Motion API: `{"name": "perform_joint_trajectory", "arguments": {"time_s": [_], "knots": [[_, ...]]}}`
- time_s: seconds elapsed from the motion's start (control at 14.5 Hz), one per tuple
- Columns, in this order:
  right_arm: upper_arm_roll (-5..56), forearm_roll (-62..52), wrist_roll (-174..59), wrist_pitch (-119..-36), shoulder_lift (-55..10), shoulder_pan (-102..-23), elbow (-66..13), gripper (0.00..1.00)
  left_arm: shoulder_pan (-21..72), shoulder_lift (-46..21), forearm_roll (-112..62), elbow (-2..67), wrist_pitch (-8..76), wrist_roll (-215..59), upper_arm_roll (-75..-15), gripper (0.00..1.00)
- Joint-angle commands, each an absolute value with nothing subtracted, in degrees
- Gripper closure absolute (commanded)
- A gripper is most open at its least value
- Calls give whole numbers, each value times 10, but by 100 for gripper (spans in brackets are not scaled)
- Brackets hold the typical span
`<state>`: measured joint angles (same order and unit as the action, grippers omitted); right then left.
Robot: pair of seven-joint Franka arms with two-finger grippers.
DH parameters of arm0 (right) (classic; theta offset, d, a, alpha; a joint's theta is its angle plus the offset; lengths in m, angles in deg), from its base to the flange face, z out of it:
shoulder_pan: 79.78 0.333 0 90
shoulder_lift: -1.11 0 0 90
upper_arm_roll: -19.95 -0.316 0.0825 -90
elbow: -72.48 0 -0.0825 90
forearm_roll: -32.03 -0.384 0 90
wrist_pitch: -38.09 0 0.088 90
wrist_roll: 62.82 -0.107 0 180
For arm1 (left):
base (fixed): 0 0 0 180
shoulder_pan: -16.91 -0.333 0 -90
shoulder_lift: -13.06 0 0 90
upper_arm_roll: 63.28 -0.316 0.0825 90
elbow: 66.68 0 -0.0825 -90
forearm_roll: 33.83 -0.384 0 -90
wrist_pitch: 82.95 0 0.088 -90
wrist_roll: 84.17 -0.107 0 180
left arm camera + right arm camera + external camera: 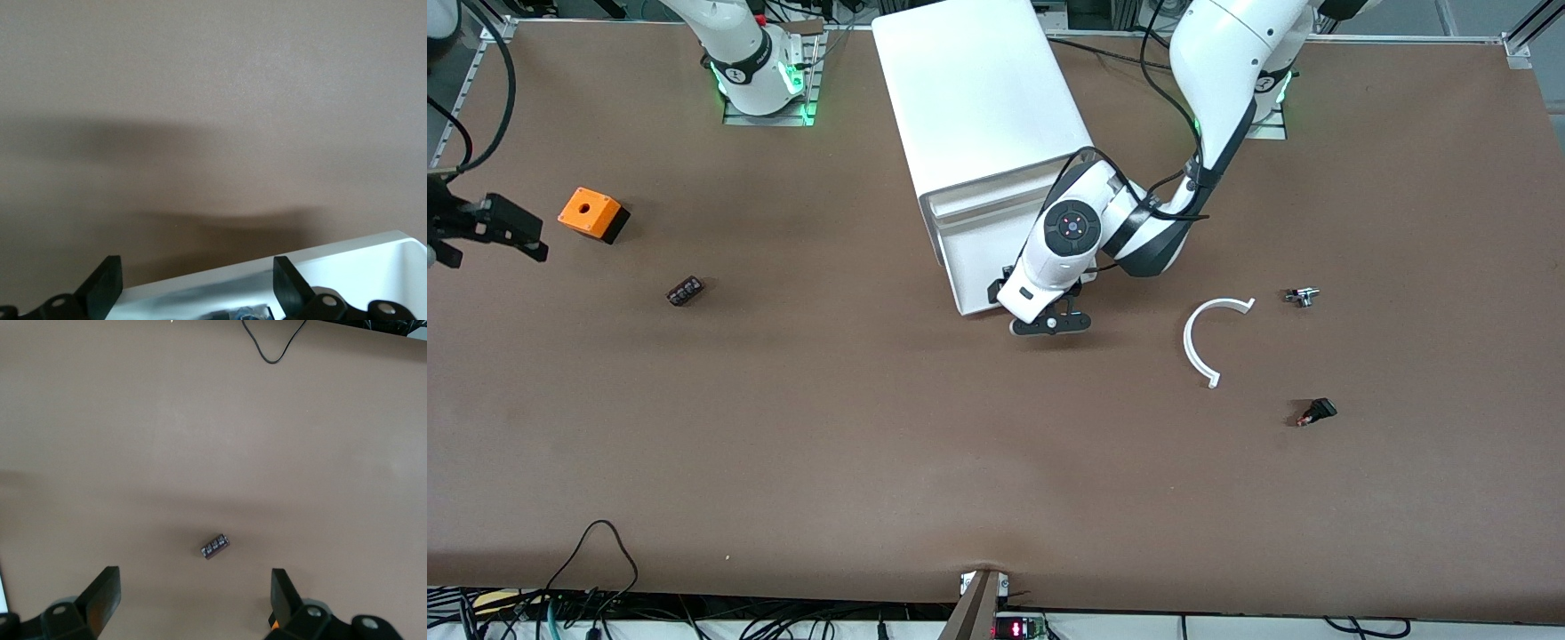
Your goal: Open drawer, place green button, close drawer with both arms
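Drawer [983, 258] open mid-frame, left gripper [193, 283] fingers spread over its front lip; release button [241, 313] well inside; right gripper [193, 597] waits at the frame's left edge, fingers spread.

Left claw [1049, 322] over drawer [983, 258] front

Open desk nearer the camera; obstacles around the pulled-out drawer.

The left gripper [1049, 322] hangs over the drawer's [974, 249] front lip, fingers [288, 287] spread, blocking that approach. A white curved piece [1199, 342] lies on the desk [871, 444] toward the left arm's end; the orange box [591, 214] and the waiting right gripper [516, 233] crowd the right arm's end.
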<state>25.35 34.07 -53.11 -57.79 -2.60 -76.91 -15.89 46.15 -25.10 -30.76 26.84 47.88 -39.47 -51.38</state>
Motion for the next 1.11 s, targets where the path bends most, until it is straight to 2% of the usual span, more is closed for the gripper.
{"name": "perform_joint_trajectory", "arguments": {"time_s": [0.0, 0.21, 0.76, 1.04], "knots": [[247, 333, -489, -579, -8, -787, -179, 0, 460, -253, -308, 276, 462, -389, -501, 0], [255, 334, -435, -579, -33, -793, -145, 0, 453, -248, -297, 269, 419, -389, -491, 0], [254, 336, -408, -572, -44, -791, -148, 0, 451, -247, -232, 265, 352, -407, -488, 0], [255, 339, -408, -535, -33, -791, -146, 0, 451, -247, -168, 264, 330, -407, -484, 0]]}}
